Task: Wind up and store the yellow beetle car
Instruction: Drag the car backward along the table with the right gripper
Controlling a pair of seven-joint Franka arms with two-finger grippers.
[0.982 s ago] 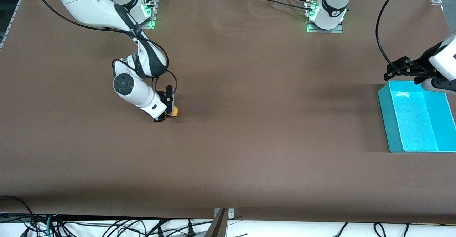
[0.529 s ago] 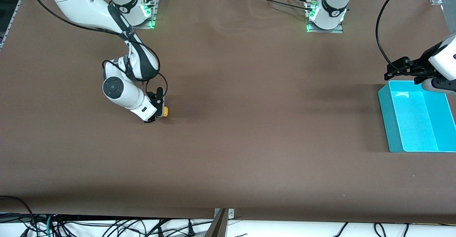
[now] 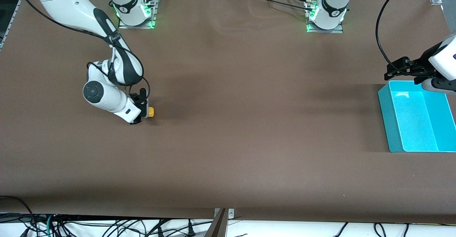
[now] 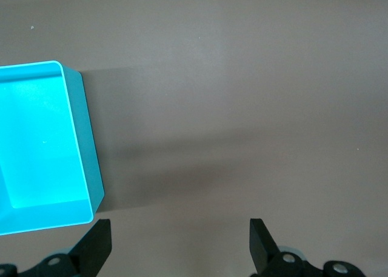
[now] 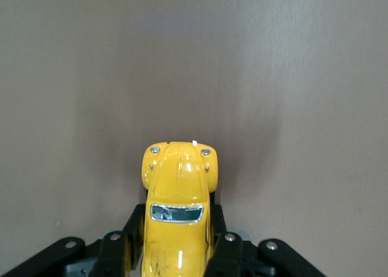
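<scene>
R gripper [image 3: 143,109] clamped on yellow beetle car [image 3: 151,112], fingers [image 5: 134,231] pinching body sides, nose poking out at 12 in R wrist view. Car low on table [image 3: 228,140], toward right arm's end; can't tell if wheels touch. Looks like pull-back wind step imo. Tips: press wheels flat, drag straight along car's axis, no yaw, grip firm. Turquoise bin [image 3: 392,123] well apart at left arm's end. L gripper [image 4: 180,243] spread wide, empty, hangs by bin's corner, waiting.

One toy car [image 3: 151,112] is counted on the table [image 3: 249,130], and one turquoise bin [image 3: 416,121]. Two robot arms are present, each fitted with one gripper: the right gripper [image 3: 142,109] and the left gripper [image 3: 393,69].
</scene>
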